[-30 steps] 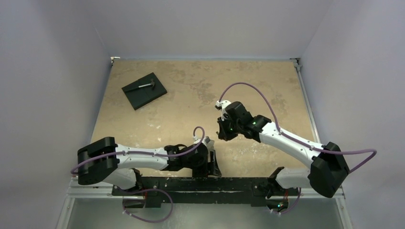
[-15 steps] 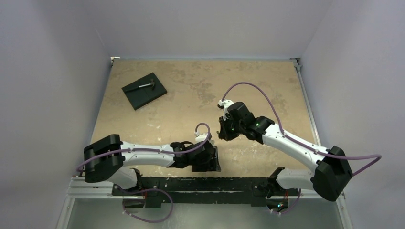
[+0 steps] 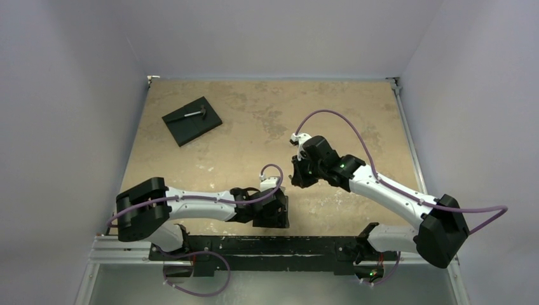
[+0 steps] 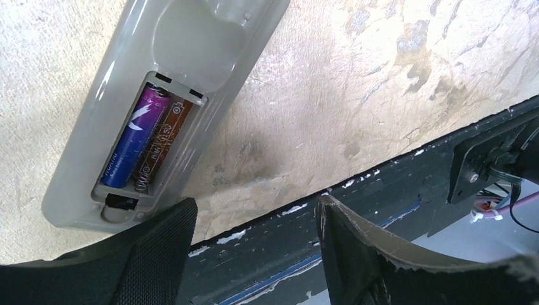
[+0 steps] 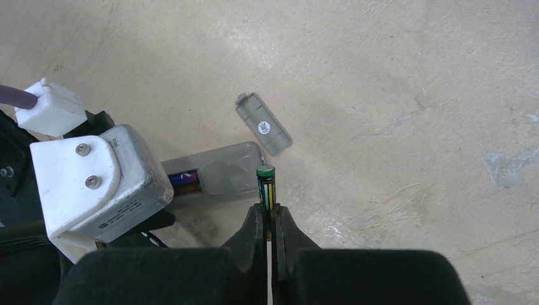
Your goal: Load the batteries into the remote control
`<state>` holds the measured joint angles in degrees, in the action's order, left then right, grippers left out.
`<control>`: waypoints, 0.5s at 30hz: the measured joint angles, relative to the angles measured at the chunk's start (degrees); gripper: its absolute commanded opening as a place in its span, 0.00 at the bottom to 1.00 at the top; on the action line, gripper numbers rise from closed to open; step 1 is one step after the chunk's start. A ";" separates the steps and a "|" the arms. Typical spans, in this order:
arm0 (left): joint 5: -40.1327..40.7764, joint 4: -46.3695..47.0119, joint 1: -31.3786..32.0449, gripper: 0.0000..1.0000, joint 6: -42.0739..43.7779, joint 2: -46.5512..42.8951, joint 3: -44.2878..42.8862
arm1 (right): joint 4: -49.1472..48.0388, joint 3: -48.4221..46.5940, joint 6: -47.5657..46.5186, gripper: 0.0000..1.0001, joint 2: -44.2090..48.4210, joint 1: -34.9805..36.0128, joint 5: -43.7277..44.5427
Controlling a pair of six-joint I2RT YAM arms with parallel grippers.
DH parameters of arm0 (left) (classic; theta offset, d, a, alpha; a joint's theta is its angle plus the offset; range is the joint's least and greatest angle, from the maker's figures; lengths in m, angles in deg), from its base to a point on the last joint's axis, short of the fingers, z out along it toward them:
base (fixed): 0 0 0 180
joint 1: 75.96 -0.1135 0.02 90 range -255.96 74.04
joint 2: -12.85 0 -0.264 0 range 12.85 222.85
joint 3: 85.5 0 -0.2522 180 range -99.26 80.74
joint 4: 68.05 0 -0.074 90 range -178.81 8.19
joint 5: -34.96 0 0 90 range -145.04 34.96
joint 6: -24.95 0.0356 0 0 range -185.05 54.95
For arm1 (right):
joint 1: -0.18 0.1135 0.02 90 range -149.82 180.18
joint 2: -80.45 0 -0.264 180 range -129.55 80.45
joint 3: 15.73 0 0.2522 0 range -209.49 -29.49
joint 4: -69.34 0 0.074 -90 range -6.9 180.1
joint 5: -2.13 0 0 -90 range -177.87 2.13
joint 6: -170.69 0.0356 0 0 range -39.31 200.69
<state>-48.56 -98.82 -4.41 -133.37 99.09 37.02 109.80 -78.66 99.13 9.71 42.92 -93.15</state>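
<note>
The remote control point(image 4: 82, 171) lies grey back up with its battery recess uncovered. A bluish-purple battery point(image 4: 133, 143) sits in one slot. The slot beside it shows brown with a spring at its end. The remote also shows in the right wrist view point(image 5: 222, 168), partly under the left wrist. My left gripper point(image 4: 254, 206) is open and empty, and its left finger overlaps the remote's near end. My right gripper point(image 5: 269, 213) is shut on a green-capped, yellow-striped battery point(image 5: 266, 184), held upright above the remote's far end. In the top view the left gripper point(image 3: 274, 213) hides the remote, with the right gripper point(image 3: 297, 179) close by.
The grey battery cover point(image 5: 264, 124) lies loose on the table just beyond the remote. A black square slab point(image 3: 191, 120) with a small grey tool point(image 3: 194, 114) sits at the far left. The black mounting rail point(image 4: 356, 216) runs right in front of the left gripper.
The left arm has moved slightly and its gripper has turned and shifted a little by the remote. The right gripper has come slightly nearer, still holding the battery.
</note>
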 measured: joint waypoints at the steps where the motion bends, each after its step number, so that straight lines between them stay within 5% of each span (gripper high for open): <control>1: 0.00 -0.09 -0.07 0.68 0.26 0.00 -0.04 | 0.11 0.00 0.00 0.00 0.00 0.00 0.04; 15: -1.88 -1.73 -5.62 0.69 4.50 -2.14 -0.61 | 2.67 -0.02 -1.73 0.00 0.00 0.00 -0.07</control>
<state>-50.44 -100.55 -10.03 -128.86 96.95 36.40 112.46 -78.68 97.40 9.71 42.92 -93.22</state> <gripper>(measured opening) 0.685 0.034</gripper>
